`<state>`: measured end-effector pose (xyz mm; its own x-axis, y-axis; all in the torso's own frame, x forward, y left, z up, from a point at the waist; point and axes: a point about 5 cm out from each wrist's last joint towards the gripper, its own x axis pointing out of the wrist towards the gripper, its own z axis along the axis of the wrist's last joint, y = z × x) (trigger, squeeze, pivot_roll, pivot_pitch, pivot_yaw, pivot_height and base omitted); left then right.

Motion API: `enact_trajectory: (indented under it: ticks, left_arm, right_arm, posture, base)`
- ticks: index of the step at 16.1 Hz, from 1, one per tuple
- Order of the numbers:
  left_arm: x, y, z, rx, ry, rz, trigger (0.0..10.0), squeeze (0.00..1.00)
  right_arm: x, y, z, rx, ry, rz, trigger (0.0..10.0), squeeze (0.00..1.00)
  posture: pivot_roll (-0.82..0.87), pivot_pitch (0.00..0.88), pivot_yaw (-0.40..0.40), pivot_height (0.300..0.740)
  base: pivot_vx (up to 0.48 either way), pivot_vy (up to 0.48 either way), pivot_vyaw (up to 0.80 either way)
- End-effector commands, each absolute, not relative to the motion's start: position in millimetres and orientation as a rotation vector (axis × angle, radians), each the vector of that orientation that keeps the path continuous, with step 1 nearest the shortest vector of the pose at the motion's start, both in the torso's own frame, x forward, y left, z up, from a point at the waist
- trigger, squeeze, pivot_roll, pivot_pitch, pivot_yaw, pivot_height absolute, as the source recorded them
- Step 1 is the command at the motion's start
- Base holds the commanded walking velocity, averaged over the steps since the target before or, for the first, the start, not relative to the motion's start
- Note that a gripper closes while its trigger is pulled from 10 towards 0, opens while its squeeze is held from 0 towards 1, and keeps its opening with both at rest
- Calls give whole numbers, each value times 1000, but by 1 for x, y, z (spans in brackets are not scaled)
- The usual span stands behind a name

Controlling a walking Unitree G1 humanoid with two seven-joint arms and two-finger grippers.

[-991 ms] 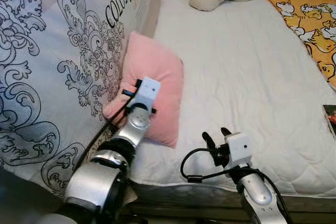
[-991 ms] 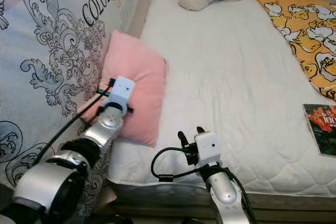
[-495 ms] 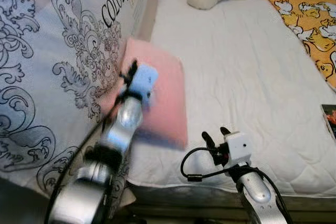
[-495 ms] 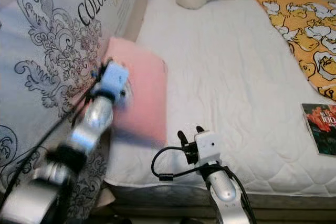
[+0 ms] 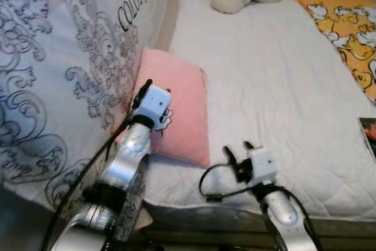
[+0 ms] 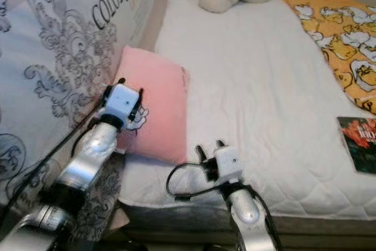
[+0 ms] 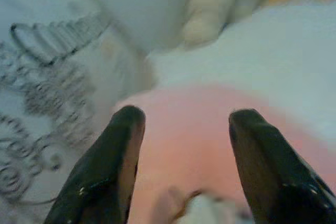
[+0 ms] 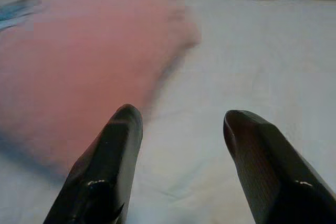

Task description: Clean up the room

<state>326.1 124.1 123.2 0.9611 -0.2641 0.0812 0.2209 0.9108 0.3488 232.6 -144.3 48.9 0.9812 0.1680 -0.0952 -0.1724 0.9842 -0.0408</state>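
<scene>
Hovering left claw spread over pink pillow | right claw spread, beside pillow

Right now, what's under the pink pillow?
The pillow lies on the white mattress, its left edge against the patterned quilt. Anything beneath the pillow is covered.

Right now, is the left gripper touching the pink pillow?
Cannot tell. In the left wrist view the open fingers frame the pink pillow, but blur hides any contact or gap.

"COLORFUL" on the patterned bedding
</scene>
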Motion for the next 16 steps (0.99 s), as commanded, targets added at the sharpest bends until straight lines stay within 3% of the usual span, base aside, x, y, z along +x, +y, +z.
enact_trajectory:
  ticks: [1, 3, 4, 5, 11, 12, 16]
  left_arm:
    - [307, 126, 117, 35, -20, -402, 10000, 0]
    - [298, 139, 107, 39, -20, -346, 10000, 0]
    - [297, 142, 105, 49, -33, -320, 10000, 694]
    - [295, 142, 105, 33, -49, -301, 10000, 1000]
    - [290, 148, 85, -65, 66, -223, 10000, 1000]
    - [290, 142, 89, -54, 22, -266, 10000, 0]
    - [288, 132, 83, -49, 41, -285, 10000, 0]
  right_arm:
    - [234, -182, 62, 33, 48, -88, 10000, 0]
    - [229, -197, 59, 49, 81, -193, 10000, 0]
    - [228, -201, 56, 38, 100, -216, 10000, 0]
    - [229, -201, 54, 60, 113, -222, 10000, 0]
    - [247, -185, 69, 16, 47, -126, 10000, 0]
    - [246, -181, 69, -1, 40, -92, 10000, 0]
    - [252, -182, 69, -20, 29, -83, 10000, 0]
  posture:
    - [27, 0, 18, 740]
    - [31, 0, 9, 740]
    - [32, 0, 6, 740]
    - [38, 0, 2, 740]
    - [31, 0, -16, 740]
    - [35, 0, -22, 740]
    - [25, 0, -12, 740]
  base:
    - [0, 0, 0]
    - [0, 0, 0]
    - [0, 0, 0]
    - [0, 0, 0]
    - [0, -80, 0]
    - [0, -454, 0]
    - [0, -459, 0]
